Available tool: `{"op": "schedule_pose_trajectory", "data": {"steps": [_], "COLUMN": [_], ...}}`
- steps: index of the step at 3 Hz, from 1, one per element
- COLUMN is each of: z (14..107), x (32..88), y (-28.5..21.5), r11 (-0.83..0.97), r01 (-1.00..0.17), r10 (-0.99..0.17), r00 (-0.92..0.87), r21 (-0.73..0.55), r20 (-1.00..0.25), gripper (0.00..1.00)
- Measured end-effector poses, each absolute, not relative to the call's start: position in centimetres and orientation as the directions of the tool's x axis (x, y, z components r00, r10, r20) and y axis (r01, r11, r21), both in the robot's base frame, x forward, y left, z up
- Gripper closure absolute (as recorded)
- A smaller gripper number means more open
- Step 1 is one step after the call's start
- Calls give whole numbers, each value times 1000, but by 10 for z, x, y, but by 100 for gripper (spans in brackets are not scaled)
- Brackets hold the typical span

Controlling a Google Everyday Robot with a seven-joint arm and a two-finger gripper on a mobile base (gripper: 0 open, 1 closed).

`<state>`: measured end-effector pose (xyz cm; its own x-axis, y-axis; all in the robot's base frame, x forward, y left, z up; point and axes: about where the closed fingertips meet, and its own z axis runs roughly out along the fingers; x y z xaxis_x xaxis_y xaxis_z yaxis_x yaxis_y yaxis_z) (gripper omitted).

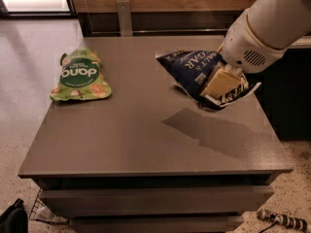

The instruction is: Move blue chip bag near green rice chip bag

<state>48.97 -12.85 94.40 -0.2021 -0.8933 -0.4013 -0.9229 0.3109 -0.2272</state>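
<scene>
Towards the front of the flat grey worktop (pixel 121 144) there's only a dark shadow (pixel 214 132) on the right half, so I'd say the bag hangs clear of the surface. Above that, the tan two-finger gripper (pixel 221 81) is clamped on the crinkly navy blue chip bag (pixel 187 67), over the right side about mid-depth. The bag's crumpled and tilted, with its white lettering showing and a white edge drooping under the fingers.

Looks like the carry step. I'd travel left at this height with no dragging, then set it down just beside the target, not on it. The target is well apart from it: the bright light-green rice chip bag (pixel 80 75), a flat pouch with a dark-green circle, by the left edge toward the far-left corner.
</scene>
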Motion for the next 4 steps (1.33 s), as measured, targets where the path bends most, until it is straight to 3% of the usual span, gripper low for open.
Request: {"op": "schedule_pose_trajectory", "data": {"steps": [2,4], "z": [985,992], "x": [580,643], "y": [-104,-81], "r11": [309,489], "r01": [-904,-780], "r10": [-809,-731], "r00": [-86,-123], "r21": [-295,-390], "r20": [-582,-671], "gripper": [100,100]}}
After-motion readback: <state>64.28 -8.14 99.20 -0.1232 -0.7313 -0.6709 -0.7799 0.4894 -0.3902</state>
